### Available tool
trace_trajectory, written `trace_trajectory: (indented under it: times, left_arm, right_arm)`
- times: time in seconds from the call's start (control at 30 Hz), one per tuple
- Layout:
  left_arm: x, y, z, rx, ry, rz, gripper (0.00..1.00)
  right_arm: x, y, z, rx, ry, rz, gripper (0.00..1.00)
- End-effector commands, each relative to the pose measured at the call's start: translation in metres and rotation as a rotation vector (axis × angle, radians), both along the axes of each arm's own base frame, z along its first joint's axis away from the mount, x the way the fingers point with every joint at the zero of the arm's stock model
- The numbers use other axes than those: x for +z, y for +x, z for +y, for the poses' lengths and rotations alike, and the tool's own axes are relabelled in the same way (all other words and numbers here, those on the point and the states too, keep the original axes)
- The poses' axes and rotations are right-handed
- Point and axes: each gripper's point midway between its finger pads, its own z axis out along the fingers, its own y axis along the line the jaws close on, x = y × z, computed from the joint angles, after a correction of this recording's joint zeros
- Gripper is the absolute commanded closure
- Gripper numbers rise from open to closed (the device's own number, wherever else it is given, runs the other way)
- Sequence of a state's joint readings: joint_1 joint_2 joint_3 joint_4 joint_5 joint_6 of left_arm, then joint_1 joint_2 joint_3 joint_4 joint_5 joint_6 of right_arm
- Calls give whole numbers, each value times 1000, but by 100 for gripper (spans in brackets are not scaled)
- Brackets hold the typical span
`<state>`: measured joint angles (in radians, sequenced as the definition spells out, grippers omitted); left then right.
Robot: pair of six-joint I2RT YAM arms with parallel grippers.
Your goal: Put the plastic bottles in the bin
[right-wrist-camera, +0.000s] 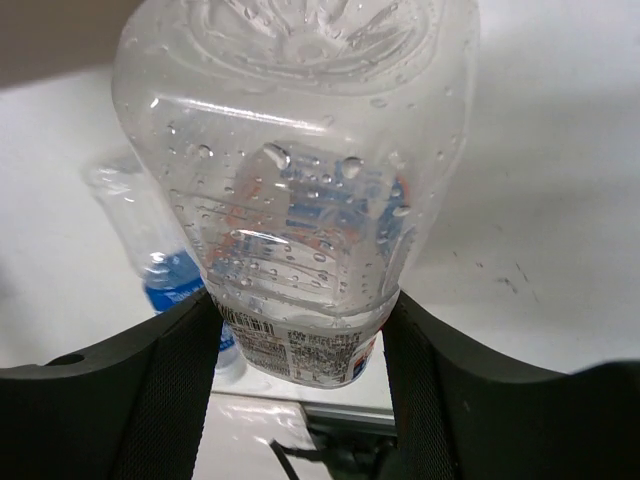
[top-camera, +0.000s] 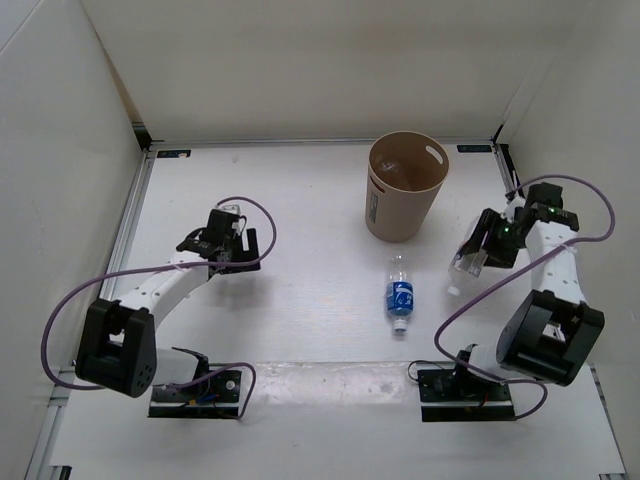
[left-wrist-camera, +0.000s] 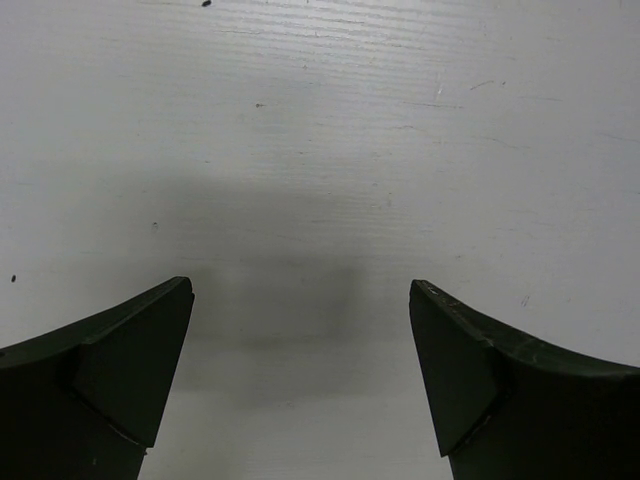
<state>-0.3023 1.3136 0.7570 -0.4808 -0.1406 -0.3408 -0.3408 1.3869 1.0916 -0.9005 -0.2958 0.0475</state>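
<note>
Clear bottle (right-wrist-camera: 300, 180) in right end effector (right-wrist-camera: 300, 312): barcode label (right-wrist-camera: 292, 352), text unreadable.

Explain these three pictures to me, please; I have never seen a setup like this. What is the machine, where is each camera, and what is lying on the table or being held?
The machine is a left arm and a right arm, bolted at the near edge of a white table. Each ends in a two-finger gripper. The wide picture comes from a fixed camera above and behind them. The other two come from cameras on the wrists, so the dark shapes at the bottom are each arm's own fingers. The left gripper is open and empty, with bare table under it. The right gripper is shut on a clear bottle with droplets inside. On the table a blue-labelled bottle lies on its side, and beyond it the tall tan bin stands upright.
</note>
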Motion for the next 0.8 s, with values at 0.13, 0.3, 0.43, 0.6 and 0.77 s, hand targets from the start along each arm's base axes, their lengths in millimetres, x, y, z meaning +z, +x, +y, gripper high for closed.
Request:
trace_trajectory:
  times: [0.13,0.3,0.43,0.6,0.77]
  left_arm:
    - [17,16,-12,-36,-29,-39,0]
    - [20,18,-15,-63,-31,-46,0]
    - [22,19,-14,-74,-22,-53,0]
    - [20,16,-15,-80,-18,-49,0]
    - [21,14,-17,-82,-18,-48,0]
  right_arm:
    - [103,68,4,-23,-29,-378,100]
    - [192,111,-6,-71,-69,-604,100]
    - [234,131,-14,-135,-85,-699,100]
    - [286,152,14,-77,-129,-847,100]
    - [314,174,62,57,-158,-968,100]
